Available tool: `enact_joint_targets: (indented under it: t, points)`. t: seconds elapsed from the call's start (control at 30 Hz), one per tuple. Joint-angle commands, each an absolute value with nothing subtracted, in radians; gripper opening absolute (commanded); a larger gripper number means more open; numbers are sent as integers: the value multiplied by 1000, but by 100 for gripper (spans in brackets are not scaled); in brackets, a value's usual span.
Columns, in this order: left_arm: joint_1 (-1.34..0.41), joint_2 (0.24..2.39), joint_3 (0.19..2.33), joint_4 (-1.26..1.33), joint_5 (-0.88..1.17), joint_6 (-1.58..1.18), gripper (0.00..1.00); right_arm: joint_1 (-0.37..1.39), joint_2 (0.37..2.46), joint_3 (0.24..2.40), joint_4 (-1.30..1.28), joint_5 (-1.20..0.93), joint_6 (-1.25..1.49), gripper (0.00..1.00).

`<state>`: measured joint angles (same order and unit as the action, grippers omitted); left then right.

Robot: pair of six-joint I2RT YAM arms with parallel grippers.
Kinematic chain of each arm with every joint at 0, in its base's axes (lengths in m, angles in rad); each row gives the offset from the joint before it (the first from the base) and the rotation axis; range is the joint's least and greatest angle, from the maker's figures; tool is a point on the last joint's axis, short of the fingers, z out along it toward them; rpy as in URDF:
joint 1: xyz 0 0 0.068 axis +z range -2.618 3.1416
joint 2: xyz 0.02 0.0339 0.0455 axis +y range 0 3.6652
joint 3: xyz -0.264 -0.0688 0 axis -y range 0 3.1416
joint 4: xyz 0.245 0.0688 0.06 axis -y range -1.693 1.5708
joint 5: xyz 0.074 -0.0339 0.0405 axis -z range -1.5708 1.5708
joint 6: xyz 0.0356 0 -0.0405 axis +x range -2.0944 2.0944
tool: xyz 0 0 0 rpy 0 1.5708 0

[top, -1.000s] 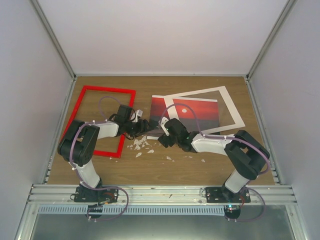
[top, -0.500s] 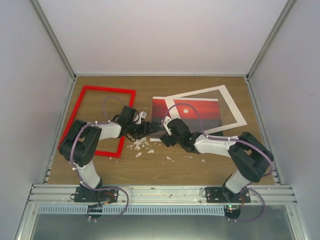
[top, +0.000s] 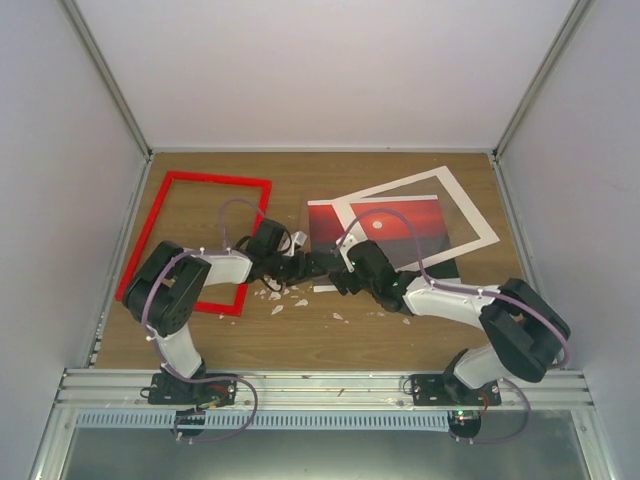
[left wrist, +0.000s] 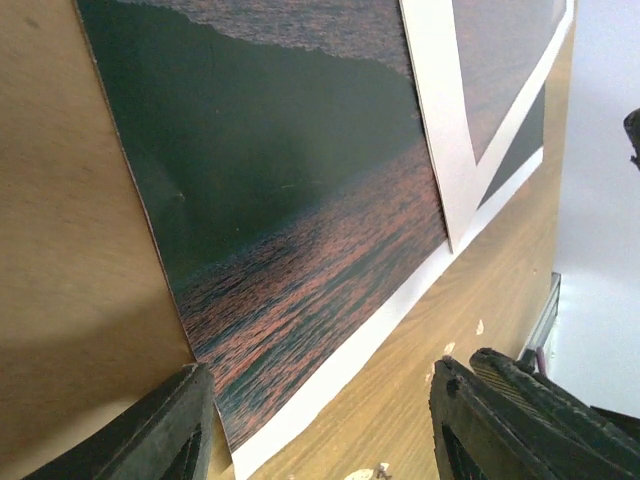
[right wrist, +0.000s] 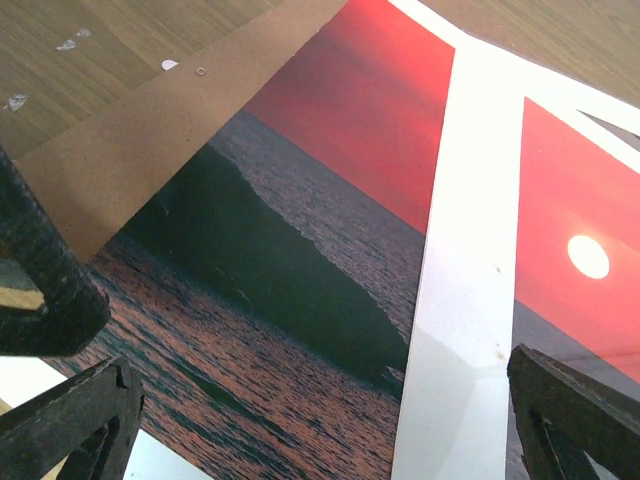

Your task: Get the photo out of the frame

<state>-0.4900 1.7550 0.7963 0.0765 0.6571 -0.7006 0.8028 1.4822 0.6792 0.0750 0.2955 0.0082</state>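
The empty red frame (top: 220, 178) lies flat at the left of the table. The sunset photo (top: 325, 222) lies to its right on a brown board (right wrist: 150, 150), with a white mat (top: 468, 208) askew on top. My left gripper (top: 312, 264) is open low at the photo's near left corner; in the left wrist view that corner of the photo (left wrist: 300, 230) sits between the spread fingertips (left wrist: 175, 425). My right gripper (top: 342, 280) hovers open over the photo (right wrist: 300, 290) and the mat (right wrist: 470, 250), holding nothing.
White chips (top: 285, 292) are scattered on the wood in front of the photo. The two grippers are close together, and the left one's finger (right wrist: 40, 290) shows in the right wrist view. Enclosure walls stand on three sides.
Both grippers have moved right, the left one toward the photo's near left corner. The mat has turned and slid slightly up and right, and the photo's lower part now shows beyond it.
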Motion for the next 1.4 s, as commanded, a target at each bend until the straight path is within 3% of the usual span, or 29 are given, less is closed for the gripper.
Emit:
enact_joint_targets:
  t: [0.0, 0.33, 1.07, 1.37]
  points:
    - [-537, 1726, 758, 139, 670, -744, 60, 795, 1417, 641, 95, 331, 63, 100]
    - [-555, 1574, 615, 198, 574, -850, 62, 790, 1367, 610, 99, 352, 84, 100]
    - [-551, 1771, 643, 365, 678, -915, 62, 785, 1343, 604, 100, 348, 88, 100]
    - [-551, 1737, 626, 443, 691, -933, 54, 785, 1348, 607, 98, 346, 89, 100]
